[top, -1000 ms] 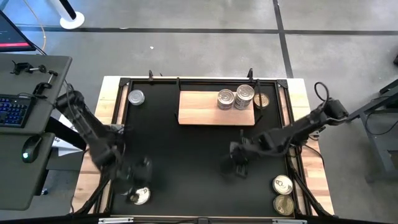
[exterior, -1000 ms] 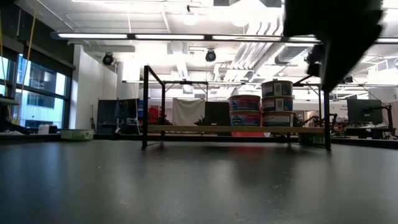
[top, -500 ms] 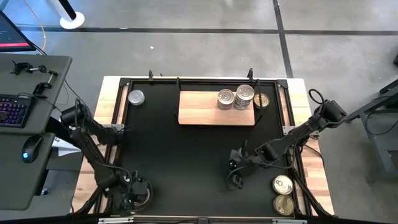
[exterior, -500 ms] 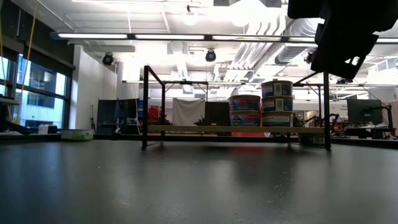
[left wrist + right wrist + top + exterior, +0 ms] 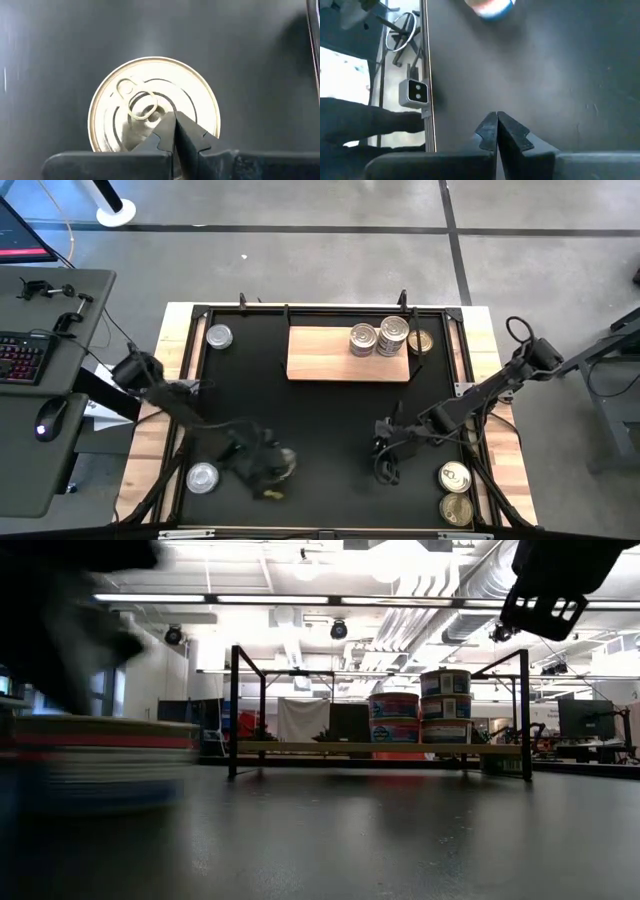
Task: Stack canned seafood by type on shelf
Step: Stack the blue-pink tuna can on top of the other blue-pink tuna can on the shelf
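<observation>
A gold-lidded can of seafood (image 5: pixel 120 125) with a pull tab stands on the black mat near the front left; it also shows in the high view (image 5: pixel 287 459) and blurred in the low view (image 5: pixel 100 760). My left gripper (image 5: pixel 175 116) is shut, its tips on the lid. Over the mat at the front right my right gripper (image 5: pixel 385 470) hangs shut and touches nothing. The shelf (image 5: pixel 320 355), a pale wood board at the back, carries stacked cans (image 5: pixel 393 330). A gold can (image 5: pixel 421 342) sits at its right end. My left gripper presses its shut fingertips (image 5: pixel 165 130) on the can's lid beside the pull-tab ring (image 5: pixel 141 106). The fingers slant down at it from the table's left. The can stands upright with its bottom on the mat.
Silver-lidded cans stand at the back left (image 5: pixel 219 336) and the front left (image 5: pixel 203 477). Two more cans (image 5: pixel 454 476) (image 5: pixel 456 508) sit at the front right corner. A black frame (image 5: pixel 233 710) holds the shelf board above the mat. Bare mat lies in the middle.
My left gripper first went to the near left corner onto the gold-lidded can, then swept toward the table's right and a little toward the far edge. The can has slid along the mat with it. My right gripper has drifted slightly toward the near edge.
</observation>
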